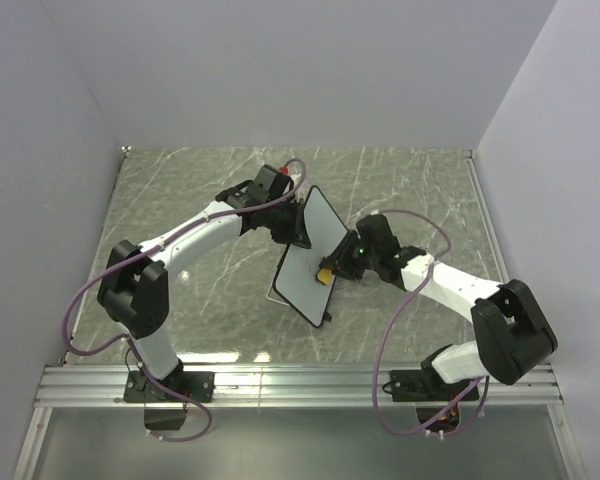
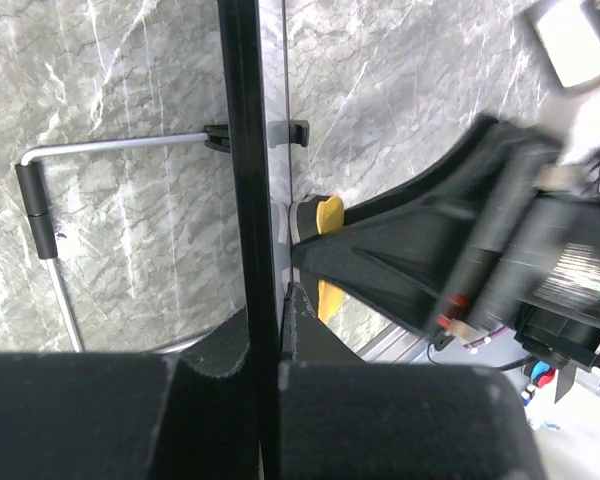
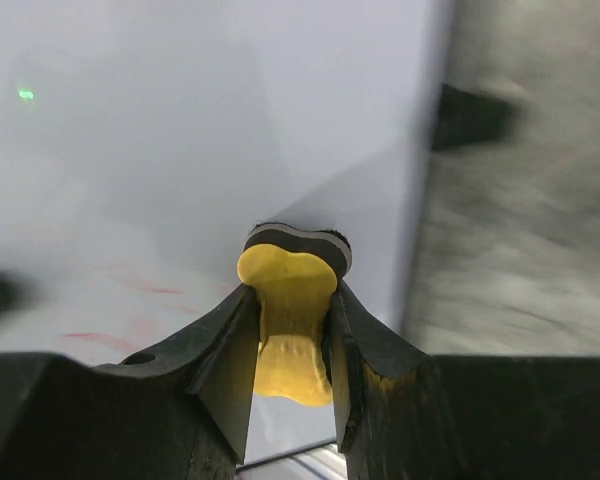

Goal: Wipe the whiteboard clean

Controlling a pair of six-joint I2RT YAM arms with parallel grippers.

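Currently the left pincer is clamping shut on the thin black rim of the whiteboard. It is gripping the board by the edge, so the board is standing steeply tilted beyond its fingers rather than lying flat on the counter. Whether the board's lower corner is touching the counter cannot be told. In the left wrist view the rim is running straight up out of the closed jaws. A thin metal bar with a black sleeve is reaching off from a clip on the rim, to the left of that pincer. On the board's far side from the left pincer, a yellow bone-shaped eraser is pressing against the white face. The right pincer is squeezing the eraser's waist between both fingers, with its dark pad end poking out ahead of the fingertips and meeting the board. Faint red streaks are showing on the white surface just left of that pincer.
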